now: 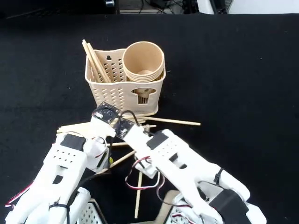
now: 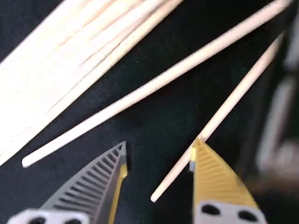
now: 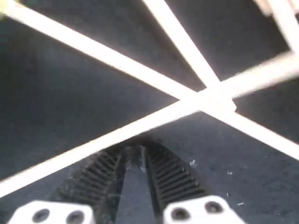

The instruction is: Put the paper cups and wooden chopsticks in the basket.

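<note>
The cream basket (image 1: 122,93) stands at the back of the black table, with stacked paper cups (image 1: 143,59) and a few wooden chopsticks (image 1: 96,63) upright inside. More chopsticks (image 1: 174,122) lie scattered on the table in front of it. My left gripper (image 2: 159,153) is open just above the table, and the end of one chopstick (image 2: 173,179) lies between its fingers; a bundle of chopsticks (image 2: 56,70) lies beyond. My right gripper (image 3: 133,148) is shut and empty, its tips right at a chopstick (image 3: 93,147) that crosses others (image 3: 205,98).
Both white arms (image 1: 65,161) (image 1: 180,161) lean in from the front edge and cover the chopsticks beneath their wrists. One chopstick (image 1: 138,196) lies between the arm bases. Bare black cloth (image 1: 247,93) stretches to the right of the basket.
</note>
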You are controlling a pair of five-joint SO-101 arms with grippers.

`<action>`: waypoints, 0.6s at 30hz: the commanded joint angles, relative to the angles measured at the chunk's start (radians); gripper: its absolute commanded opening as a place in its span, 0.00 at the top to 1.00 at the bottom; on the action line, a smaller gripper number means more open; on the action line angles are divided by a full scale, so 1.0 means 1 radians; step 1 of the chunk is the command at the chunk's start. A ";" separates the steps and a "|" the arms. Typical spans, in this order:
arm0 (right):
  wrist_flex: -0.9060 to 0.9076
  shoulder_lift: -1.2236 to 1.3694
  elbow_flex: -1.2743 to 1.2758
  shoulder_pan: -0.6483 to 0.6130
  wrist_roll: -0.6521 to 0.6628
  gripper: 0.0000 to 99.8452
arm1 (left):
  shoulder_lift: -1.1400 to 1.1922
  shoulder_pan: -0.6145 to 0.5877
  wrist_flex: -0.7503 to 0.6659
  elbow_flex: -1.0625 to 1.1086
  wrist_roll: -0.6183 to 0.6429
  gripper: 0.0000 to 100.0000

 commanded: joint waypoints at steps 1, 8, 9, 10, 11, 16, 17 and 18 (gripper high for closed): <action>0.011 -0.033 -0.122 -0.041 -0.040 0.99 | -0.018 0.005 -0.005 -0.045 0.008 0.77; -0.077 -0.030 -0.093 -0.041 -0.048 0.99 | -0.018 0.005 0.000 -0.047 0.008 0.77; -0.100 -0.031 -0.082 -0.041 -0.049 0.99 | -0.018 0.008 0.000 -0.047 0.008 0.77; -0.129 -0.031 -0.071 -0.041 -0.063 0.99 | -0.018 0.012 0.000 -0.047 0.008 0.77; -0.164 -0.031 -0.062 -0.040 -0.091 0.99 | -0.018 0.013 0.000 -0.047 0.008 0.77; -0.265 -0.031 -0.044 -0.041 -0.184 0.99 | -0.018 0.007 0.002 -0.047 0.009 0.77; -0.265 -0.031 -0.042 -0.041 -0.180 0.99 | -0.018 0.005 0.002 -0.047 0.009 0.77; -0.262 -0.031 -0.041 -0.041 -0.180 0.99 | -0.018 0.005 0.002 -0.047 0.009 0.77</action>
